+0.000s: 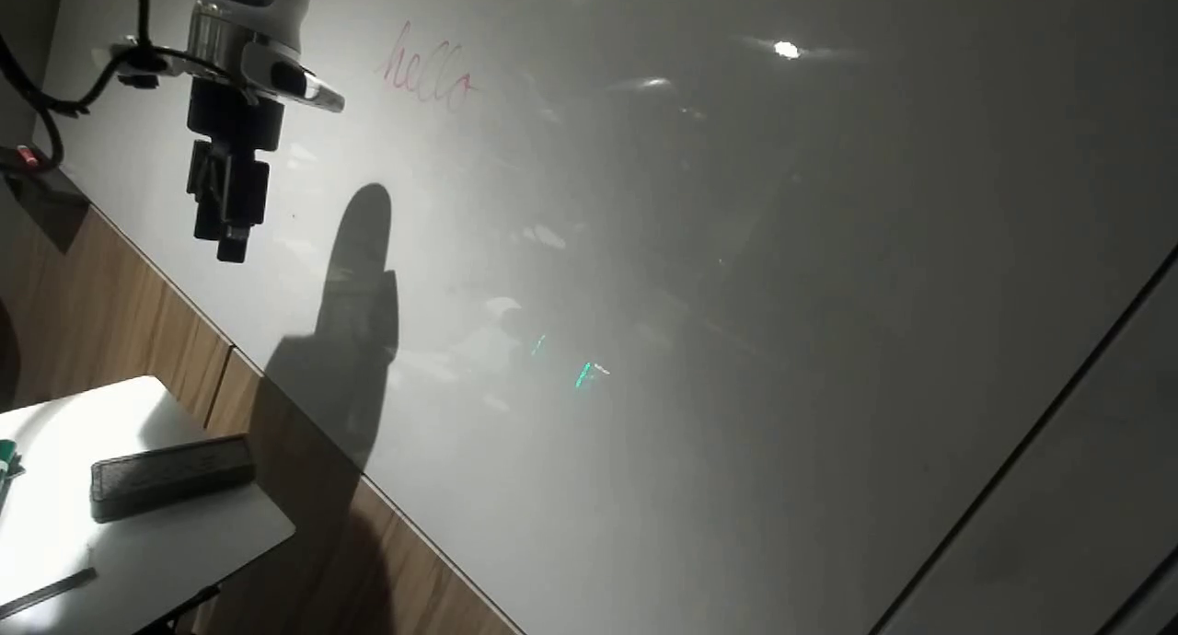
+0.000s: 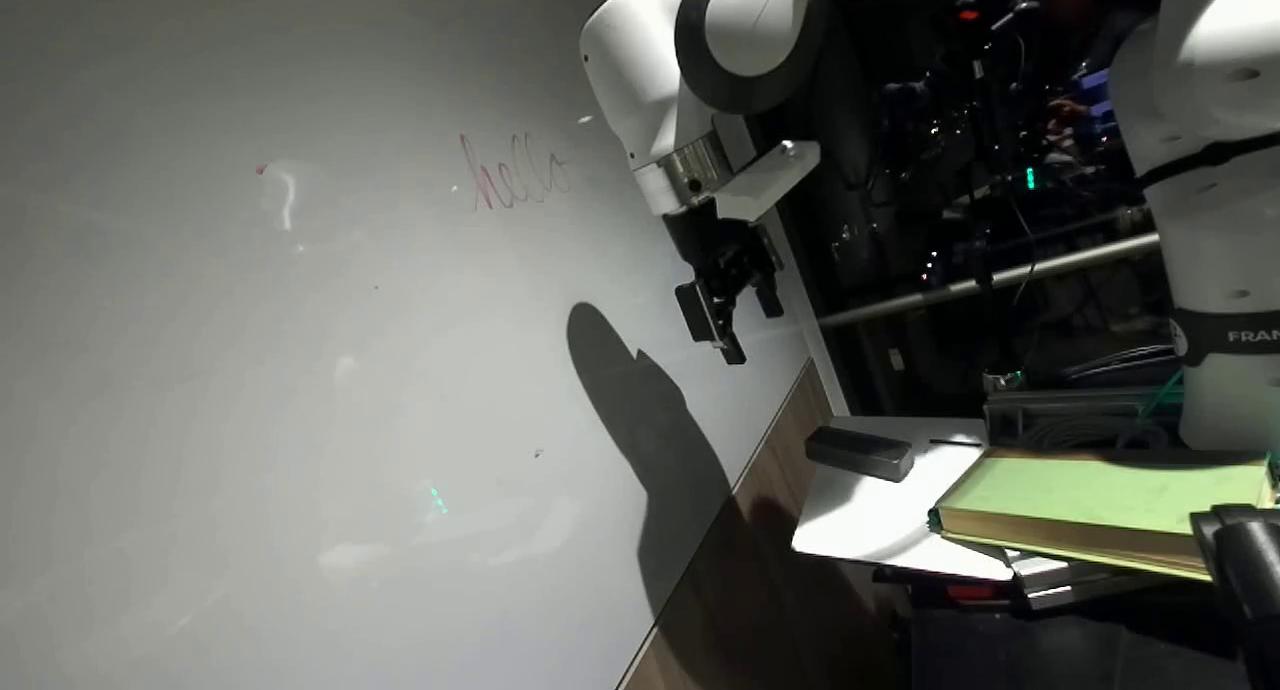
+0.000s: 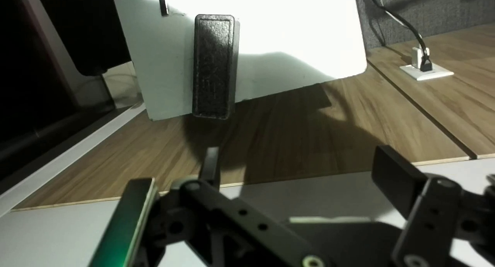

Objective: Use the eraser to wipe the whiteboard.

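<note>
- Eraser point(image 1: 173, 477), a dark grey, flat rectangular block: lies on a small white tabletop point(image 1: 207, 536), one short end at the tabletop's edge; recorded in all three views. Faint marks on its upper face in the wrist view; scratches or lettering, cannot tell.
- Black two-fingered gripper point(image 3: 297, 166): jaws spread wide, nothing held; well apart from the eraser.
- Thin red handwriting point(image 1: 428, 72): reads "hello"; legible in both exterior views.
- Large, glossy grey-white whiteboard point(image 1: 690, 294): carries the handwriting, glare spots point(image 1: 786, 50), a dark shadow point(image 1: 354, 340) and small teal streaks point(image 1: 583, 375); streaks ink or reflection, cannot tell.
- Thick pale green book point(image 2: 1100, 495): right of the eraser; shown in an exterior view only.
- Black band point(image 2: 1210, 345) on the white robot arm point(image 2: 1225, 210): white letters "FRAN" legible, remainder cut by the frame edge; same exterior view only.
- White outlet plate point(image 3: 429, 74) with plugs: on a brown wood-grain panel point(image 3: 460, 116); clear only in the wrist view, at right.
</note>
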Robot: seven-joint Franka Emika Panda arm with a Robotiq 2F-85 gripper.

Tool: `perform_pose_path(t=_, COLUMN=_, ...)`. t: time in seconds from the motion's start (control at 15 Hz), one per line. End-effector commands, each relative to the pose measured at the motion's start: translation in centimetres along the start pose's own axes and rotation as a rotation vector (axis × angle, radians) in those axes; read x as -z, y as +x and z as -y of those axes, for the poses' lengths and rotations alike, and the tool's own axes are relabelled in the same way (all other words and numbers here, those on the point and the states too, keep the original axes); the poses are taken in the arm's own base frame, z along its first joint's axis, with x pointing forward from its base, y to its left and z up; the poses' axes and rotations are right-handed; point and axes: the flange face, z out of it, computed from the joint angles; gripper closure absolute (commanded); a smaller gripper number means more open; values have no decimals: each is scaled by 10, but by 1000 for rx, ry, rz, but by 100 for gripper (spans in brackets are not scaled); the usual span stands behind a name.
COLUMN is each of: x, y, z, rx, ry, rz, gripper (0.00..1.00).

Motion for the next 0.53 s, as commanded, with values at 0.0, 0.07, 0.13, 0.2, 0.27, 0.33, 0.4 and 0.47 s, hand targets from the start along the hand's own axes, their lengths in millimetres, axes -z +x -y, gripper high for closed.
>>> perform_pose_path(t=0.0, x=-6, y=10, z=-7, rx=-88, ry=68, rz=-39, gripper=0)
perform_pose_path(t=0.07, x=-10, y=15, z=-13, rx=-107, ry=71, rz=-55, gripper=0)
perform_pose_path(t=0.13, x=-15, y=20, z=-19, rx=-122, ry=65, rz=-62, gripper=0)
perform_pose_path(t=0.2, x=-21, y=24, z=-25, rx=-134, ry=55, rz=-60, gripper=0)
perform_pose_path(t=0.27, x=-31, y=28, z=-33, rx=-141, ry=31, rz=-44, gripper=0)
perform_pose_path(t=0.33, x=-40, y=30, z=-41, rx=-145, ry=8, rz=-31, gripper=0)
perform_pose_path(t=0.4, x=-51, y=31, z=-47, rx=-142, ry=-18, rz=-3, gripper=0)
perform_pose_path(t=0.47, x=-60, y=31, z=-51, rx=-136, ry=-32, rz=20, gripper=0)
